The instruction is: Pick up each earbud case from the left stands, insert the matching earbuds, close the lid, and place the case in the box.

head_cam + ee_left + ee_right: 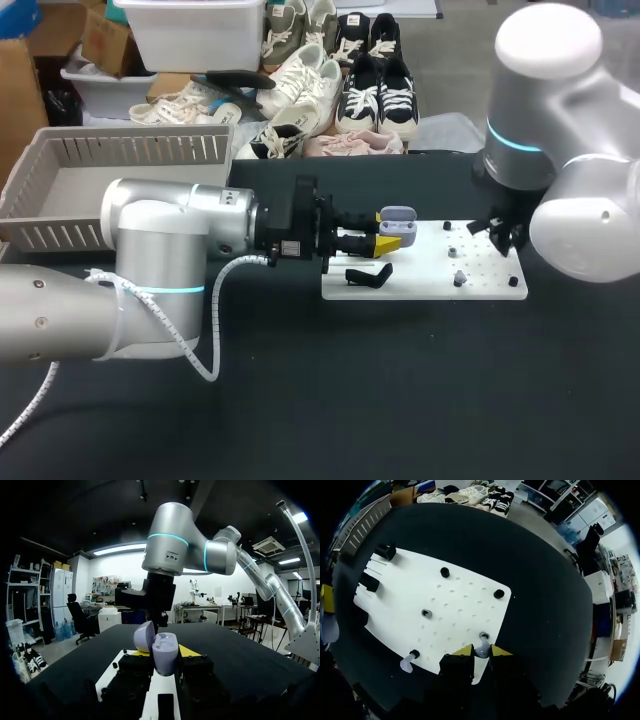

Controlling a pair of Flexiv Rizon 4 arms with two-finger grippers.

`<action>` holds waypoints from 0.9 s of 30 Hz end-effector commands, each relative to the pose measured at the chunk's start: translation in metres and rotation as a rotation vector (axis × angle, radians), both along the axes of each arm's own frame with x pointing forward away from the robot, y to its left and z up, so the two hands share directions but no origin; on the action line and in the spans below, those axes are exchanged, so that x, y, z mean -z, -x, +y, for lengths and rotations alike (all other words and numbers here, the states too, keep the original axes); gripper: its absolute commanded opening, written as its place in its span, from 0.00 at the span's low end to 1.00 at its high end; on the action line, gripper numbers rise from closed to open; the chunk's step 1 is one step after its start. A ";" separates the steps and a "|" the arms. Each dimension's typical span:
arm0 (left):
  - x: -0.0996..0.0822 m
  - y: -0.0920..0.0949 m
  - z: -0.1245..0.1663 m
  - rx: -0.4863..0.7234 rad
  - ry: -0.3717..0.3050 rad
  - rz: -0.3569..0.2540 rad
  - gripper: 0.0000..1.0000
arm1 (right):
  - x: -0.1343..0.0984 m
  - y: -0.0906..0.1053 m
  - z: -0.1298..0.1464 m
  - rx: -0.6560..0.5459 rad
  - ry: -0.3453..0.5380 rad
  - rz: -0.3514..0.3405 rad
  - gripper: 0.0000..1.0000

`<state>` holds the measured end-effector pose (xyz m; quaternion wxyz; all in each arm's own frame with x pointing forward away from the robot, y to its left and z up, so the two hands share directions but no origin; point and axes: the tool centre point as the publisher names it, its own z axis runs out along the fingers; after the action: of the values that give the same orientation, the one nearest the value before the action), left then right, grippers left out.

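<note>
Overhead head, 2 wrist cameras share board (pixel 430 285).

The tabletop (pixel 420 390) before me is black and flat. One white board (pixel 425 285) with rows of small holes lies flat on it. Well to the board's left, nearer the far edge, stands a grey box (pixel 140 150) with slatted walls.

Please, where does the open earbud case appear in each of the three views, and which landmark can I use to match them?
Head view: the earbud case is in the left gripper, over the left end of the white board.
Left wrist view: the earbud case is between the gripper's fingers, lid open.
Right wrist view: apparently only a pale sliver past the left end of the white board.
Shared landmark: the white board.
</note>
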<state>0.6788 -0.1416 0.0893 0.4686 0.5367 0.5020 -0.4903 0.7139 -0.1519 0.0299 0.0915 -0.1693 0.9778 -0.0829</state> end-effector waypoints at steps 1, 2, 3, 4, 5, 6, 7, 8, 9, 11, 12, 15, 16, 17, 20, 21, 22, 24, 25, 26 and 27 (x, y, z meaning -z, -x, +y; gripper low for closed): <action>0.000 0.000 -0.001 -0.001 -0.001 0.000 0.00 | -0.011 0.015 -0.002 0.003 -0.003 -0.036 0.00; 0.000 0.000 -0.001 -0.001 -0.001 0.000 0.00 | -0.014 0.016 -0.001 0.004 -0.004 -0.039 0.00; 0.000 0.000 -0.001 -0.001 -0.001 0.000 0.00 | -0.018 0.019 0.000 0.004 -0.004 -0.045 0.00; 0.000 0.000 -0.001 -0.001 -0.001 0.000 0.00 | -0.022 0.021 0.001 0.007 -0.010 -0.053 0.00; 0.000 0.000 -0.001 -0.001 -0.001 0.000 0.00 | -0.027 0.024 0.003 0.007 -0.011 -0.056 0.00; 0.000 0.000 -0.001 -0.001 -0.001 0.000 0.00 | -0.032 0.027 0.005 0.006 -0.015 -0.059 0.00; 0.000 0.000 -0.001 -0.001 -0.001 0.000 0.00 | -0.037 0.030 0.007 0.006 -0.018 -0.059 0.00; 0.000 0.000 -0.001 -0.001 -0.001 0.000 0.00 | -0.043 0.032 0.009 0.006 -0.021 -0.062 0.00; 0.000 0.000 -0.001 -0.001 -0.001 0.000 0.00 | -0.049 0.036 0.012 0.006 -0.021 -0.063 0.00; 0.000 0.000 -0.001 -0.001 -0.001 0.000 0.00 | -0.062 0.044 0.018 0.006 -0.016 -0.064 0.00; 0.000 0.000 -0.001 -0.001 -0.001 0.000 0.00 | -0.070 0.048 0.022 0.007 -0.011 -0.065 0.00; 0.000 0.000 -0.001 -0.001 -0.001 0.000 0.00 | -0.096 0.059 0.034 0.018 -0.022 -0.086 0.00; 0.000 0.000 -0.001 -0.001 -0.001 0.000 0.00 | -0.103 0.063 0.039 0.015 -0.019 -0.091 0.00; 0.000 0.000 -0.001 -0.001 -0.001 0.000 0.00 | -0.110 0.067 0.044 0.014 -0.019 -0.093 0.00; 0.000 0.000 -0.001 -0.001 -0.001 0.000 0.00 | -0.125 0.079 0.060 -0.009 -0.013 -0.089 0.00; 0.000 0.000 -0.001 -0.001 -0.001 0.000 0.00 | -0.129 0.084 0.066 -0.019 -0.011 -0.083 0.00; 0.000 0.000 -0.001 -0.001 -0.001 0.000 0.00 | -0.133 0.089 0.072 -0.027 -0.017 -0.076 0.00; 0.000 0.000 -0.001 -0.001 -0.001 0.000 0.00 | -0.140 0.098 0.082 -0.040 -0.012 -0.061 0.00; 0.000 0.000 -0.001 -0.001 -0.001 0.000 0.00 | -0.144 0.103 0.087 -0.045 -0.010 -0.053 0.00; 0.000 0.000 -0.001 -0.001 -0.001 0.000 0.00 | -0.147 0.107 0.092 -0.048 -0.014 -0.043 0.00; 0.000 0.000 -0.001 -0.001 -0.001 0.000 0.00 | -0.150 0.110 0.097 -0.051 -0.017 -0.028 0.00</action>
<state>0.6788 -0.1416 0.0892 0.4686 0.5367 0.5020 -0.4903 0.6146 -0.0657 0.1559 0.1205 -0.1919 0.9714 -0.0705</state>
